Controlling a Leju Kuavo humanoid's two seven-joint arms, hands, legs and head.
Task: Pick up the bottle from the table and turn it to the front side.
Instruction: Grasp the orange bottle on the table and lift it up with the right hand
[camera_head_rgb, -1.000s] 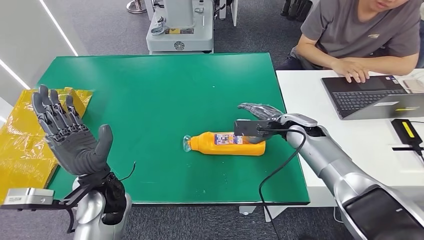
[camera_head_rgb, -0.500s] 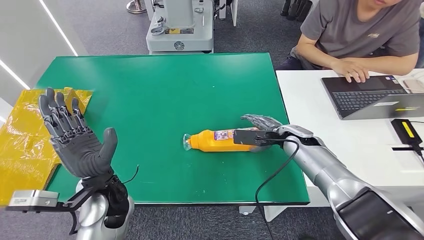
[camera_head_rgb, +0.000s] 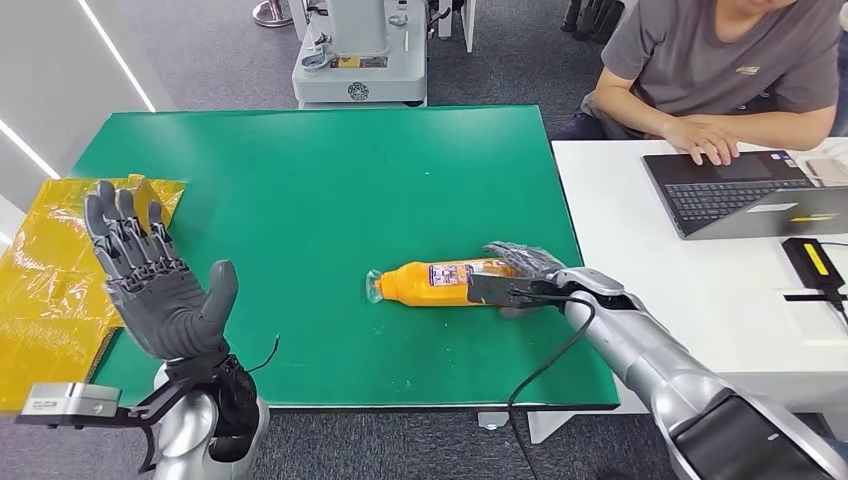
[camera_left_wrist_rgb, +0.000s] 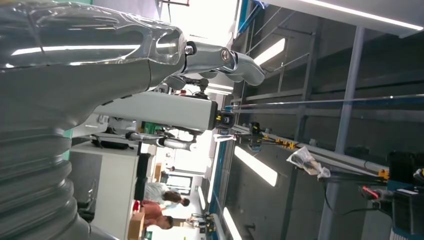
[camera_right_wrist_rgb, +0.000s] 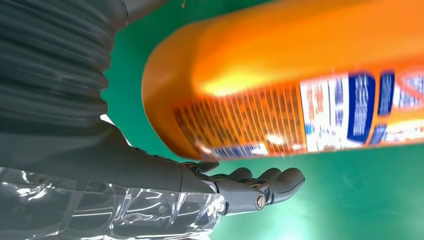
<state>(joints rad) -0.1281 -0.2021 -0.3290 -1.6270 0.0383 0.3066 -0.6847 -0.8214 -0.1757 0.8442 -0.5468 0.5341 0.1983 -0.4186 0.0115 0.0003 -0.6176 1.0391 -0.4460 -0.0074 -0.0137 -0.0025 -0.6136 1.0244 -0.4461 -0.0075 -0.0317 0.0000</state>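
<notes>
Green covers the surface (camera_head_rgb: 300, 200) in front of the robot, and beside it on the right stands a white desk (camera_head_rgb: 640, 200) where a person (camera_head_rgb: 720, 70) sits with one hand on a laptop (camera_head_rgb: 745, 195). An orange bottle (camera_head_rgb: 440, 283) lies on its side toward the right part of the green surface, its clear cap pointing left and its printed label facing up. The right robot hand (camera_head_rgb: 520, 275) is at the bottle's base end, its fingers (camera_head_rgb: 525, 255) laid over the far side; from the right wrist camera the fingers (camera_right_wrist_rgb: 260, 182) sit along one side of the bottle (camera_right_wrist_rgb: 300, 85) with green showing between them and the label, so I cannot tell whether it is truly grasping the bottle or only resting against it. The left robot hand (camera_head_rgb: 155, 275) is raised upright over the near left corner, palm open, fingers spread, holding nothing. Crumpled yellow bags (camera_head_rgb: 50, 270) lie on the left end of the surface. A grey machine base (camera_head_rgb: 360, 60) stands on the floor behind the far edge.
</notes>
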